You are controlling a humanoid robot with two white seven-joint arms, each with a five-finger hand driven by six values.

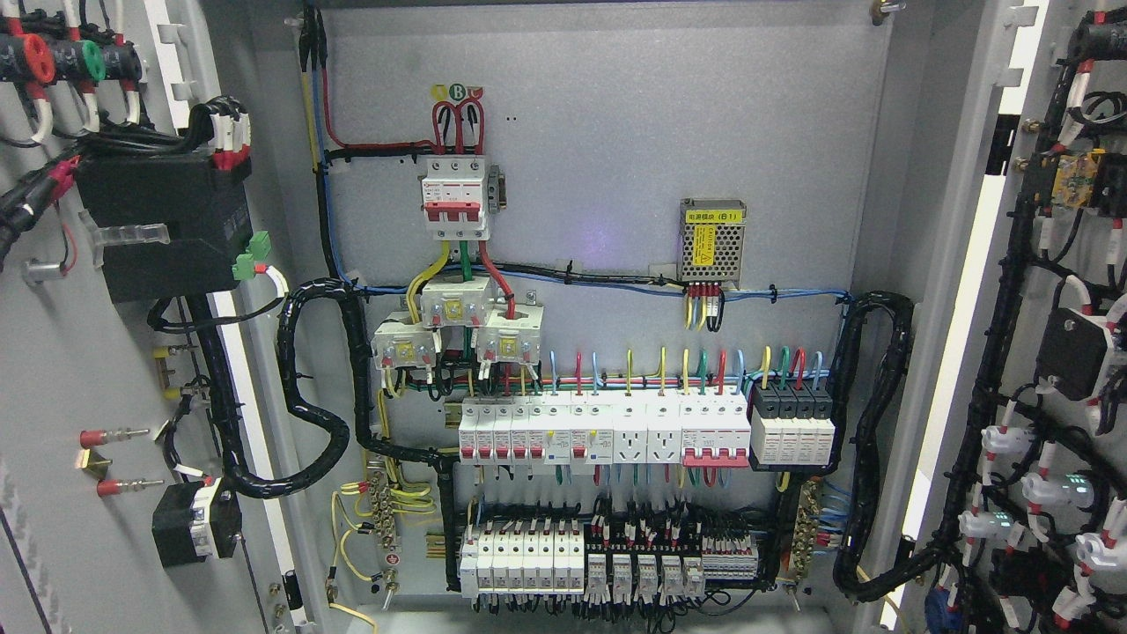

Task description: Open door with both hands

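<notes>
An electrical cabinet fills the head view with both doors swung wide. The left door (62, 370) shows its grey inner face with a black module and wiring. The right door (1012, 291) shows its inner face with black cable runs and white connectors. Between them the grey back panel (616, 150) is fully exposed. Neither of my hands nor any arm shows anywhere in the picture.
On the panel sit a red-and-white main breaker (453, 194), a perforated power supply (713, 242), a row of breakers (607, 431) and lower terminal blocks (607, 563). Thick black cable looms (317, 387) loop from each door to the panel.
</notes>
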